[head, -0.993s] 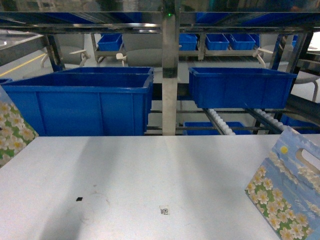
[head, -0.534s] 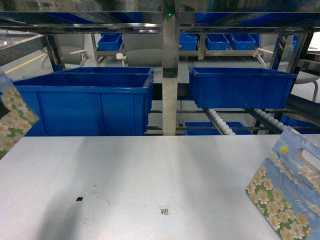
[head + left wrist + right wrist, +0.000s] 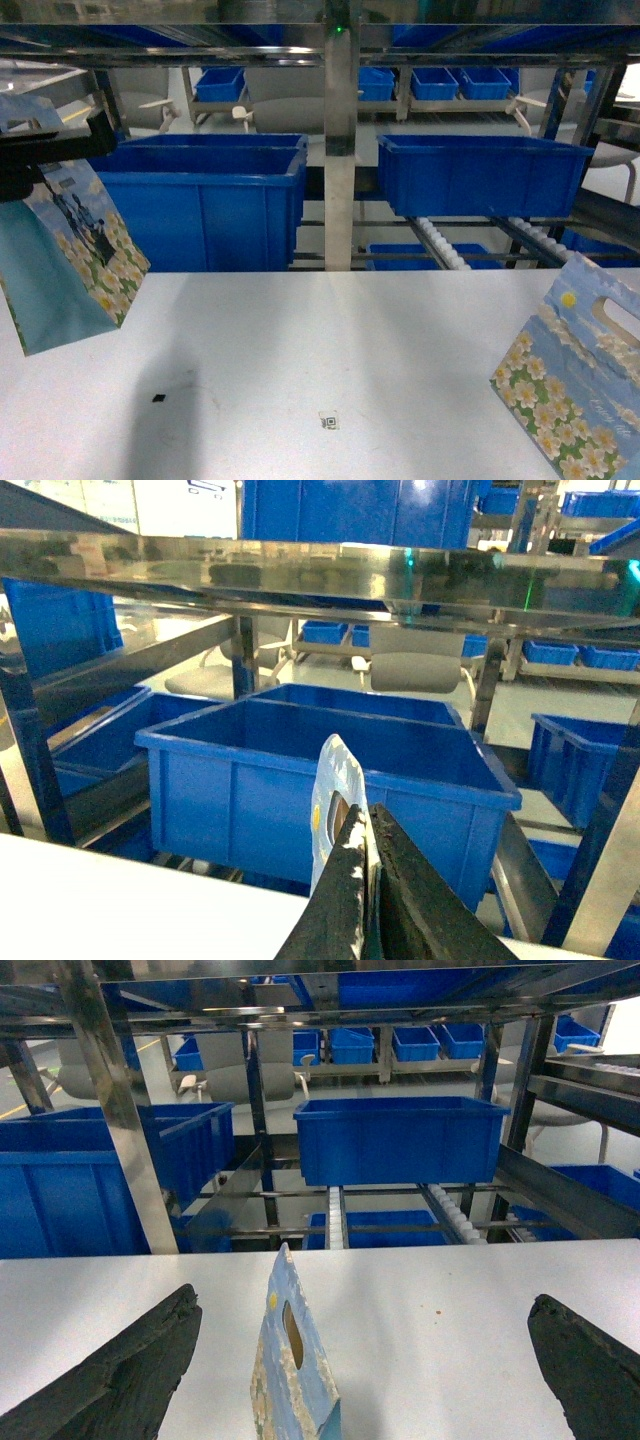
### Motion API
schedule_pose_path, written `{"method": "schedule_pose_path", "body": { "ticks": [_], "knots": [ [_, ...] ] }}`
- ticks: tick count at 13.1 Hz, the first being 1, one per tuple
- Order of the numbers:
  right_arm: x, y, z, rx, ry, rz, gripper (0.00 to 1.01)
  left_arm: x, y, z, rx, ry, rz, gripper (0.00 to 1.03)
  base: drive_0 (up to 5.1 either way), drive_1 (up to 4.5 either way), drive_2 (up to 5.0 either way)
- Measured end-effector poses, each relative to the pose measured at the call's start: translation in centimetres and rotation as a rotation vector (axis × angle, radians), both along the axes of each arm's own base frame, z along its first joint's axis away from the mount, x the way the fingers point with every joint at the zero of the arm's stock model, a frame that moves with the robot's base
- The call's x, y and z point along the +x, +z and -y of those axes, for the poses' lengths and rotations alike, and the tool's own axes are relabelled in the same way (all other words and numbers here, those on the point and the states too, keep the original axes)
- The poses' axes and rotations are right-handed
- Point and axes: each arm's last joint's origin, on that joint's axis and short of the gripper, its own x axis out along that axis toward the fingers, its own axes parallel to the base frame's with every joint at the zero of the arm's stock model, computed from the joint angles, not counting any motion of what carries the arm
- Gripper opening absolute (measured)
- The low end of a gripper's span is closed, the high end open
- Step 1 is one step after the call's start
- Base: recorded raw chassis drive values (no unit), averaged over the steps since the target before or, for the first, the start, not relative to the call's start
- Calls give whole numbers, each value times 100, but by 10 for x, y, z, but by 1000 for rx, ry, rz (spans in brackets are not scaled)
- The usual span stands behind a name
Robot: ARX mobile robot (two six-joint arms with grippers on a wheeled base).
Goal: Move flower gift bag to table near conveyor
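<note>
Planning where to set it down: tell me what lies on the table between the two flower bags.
Head view: between held bag and standing bag, bare table except a black mark and code sticker.

Two flower gift bags, two of my claws, one table, one conveyor rack.

I count one flower gift bag point(image 3: 70, 255) hanging at my left and a second bag point(image 3: 570, 385) standing at my right on the single table point(image 3: 330, 350). Two big blue bins point(image 3: 185, 205) point(image 3: 480, 175) sit on the conveyor point(image 3: 440, 240); several smaller bins behind, too crowded to count.
</note>
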Motion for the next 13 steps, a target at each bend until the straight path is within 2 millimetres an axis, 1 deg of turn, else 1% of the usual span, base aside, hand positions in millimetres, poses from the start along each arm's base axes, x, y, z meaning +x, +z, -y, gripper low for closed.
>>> {"method": "schedule_pose_path", "body": {
  "ticks": [3,7,10,12,13],
  "knots": [
    [0,0,0,0,0,0,98,6,-23,2,-5,10,-80,2,0,0,0],
    [0,0,0,0,0,0,98,13,-39,1,-8,19,-132,2,0,0,0],
    [0,0,0,0,0,0,98,21,-47,0,-22,25,-149,2,0,0,0],
    [0,0,0,0,0,0,98,29,-60,-5,-46,51,-179,2,0,0,0],
    [0,0,0,0,0,0,98,29,-67,-5,-48,53,-200,2,0,0,0]
  ]
}}
